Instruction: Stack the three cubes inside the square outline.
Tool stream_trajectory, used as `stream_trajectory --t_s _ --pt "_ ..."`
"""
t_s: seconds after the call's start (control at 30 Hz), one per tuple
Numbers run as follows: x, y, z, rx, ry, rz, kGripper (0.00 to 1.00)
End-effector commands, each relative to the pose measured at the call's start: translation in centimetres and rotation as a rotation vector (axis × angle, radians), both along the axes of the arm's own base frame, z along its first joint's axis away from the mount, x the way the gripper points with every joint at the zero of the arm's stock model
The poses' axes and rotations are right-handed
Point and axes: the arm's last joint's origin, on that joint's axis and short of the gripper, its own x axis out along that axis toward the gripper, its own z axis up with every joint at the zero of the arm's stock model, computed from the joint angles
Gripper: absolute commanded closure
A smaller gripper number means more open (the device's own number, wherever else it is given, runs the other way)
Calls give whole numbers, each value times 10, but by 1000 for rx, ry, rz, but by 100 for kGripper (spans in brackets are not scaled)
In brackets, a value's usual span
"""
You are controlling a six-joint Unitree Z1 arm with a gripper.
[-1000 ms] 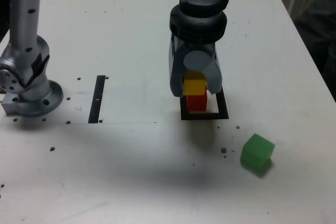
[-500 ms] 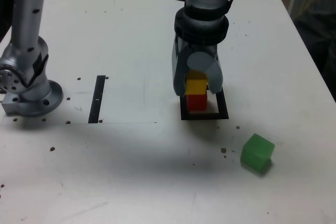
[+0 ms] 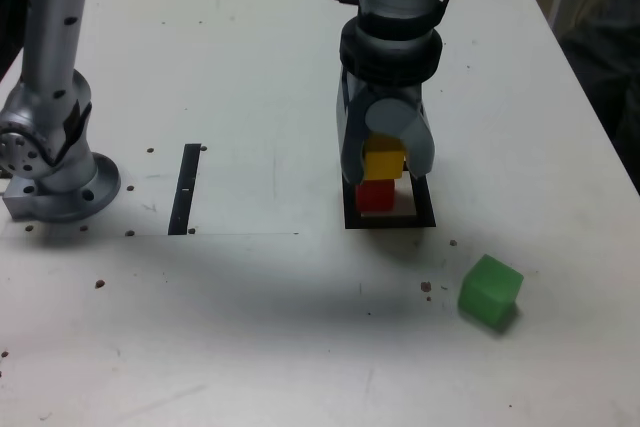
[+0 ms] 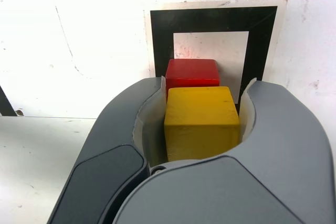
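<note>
Clamping: end effector (image 3: 388,175) on yellow cube (image 4: 202,121) | red cube (image 4: 192,71) inside square outline (image 4: 210,20) | green cube (image 3: 491,290), black strip (image 3: 185,189) outside

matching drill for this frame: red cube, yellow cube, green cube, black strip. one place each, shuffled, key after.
1. red cube
2. yellow cube
3. green cube
4. black strip

A. between the gripper's fingers
B. flat on the table, left of the square outline in the exterior view
C. inside the square outline
D. nearest the exterior view's bottom edge

1-C, 2-A, 3-D, 4-B
</note>
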Motion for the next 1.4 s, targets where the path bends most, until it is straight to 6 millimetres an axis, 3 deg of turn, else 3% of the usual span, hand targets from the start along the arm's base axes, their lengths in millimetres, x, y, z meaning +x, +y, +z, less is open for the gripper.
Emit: stream_trajectory --t_s 0.0,0.53,0.73,0.97,1.37 --pt "1 1 -3 3 7 1 88" --pt "-3 3 -8 2 22 10 85" --pt "-2 5 -11 -3 38 16 65" --pt "-3 6 -12 -11 34 20 23" --pt "-8 7 -13 -8 13 27 5"
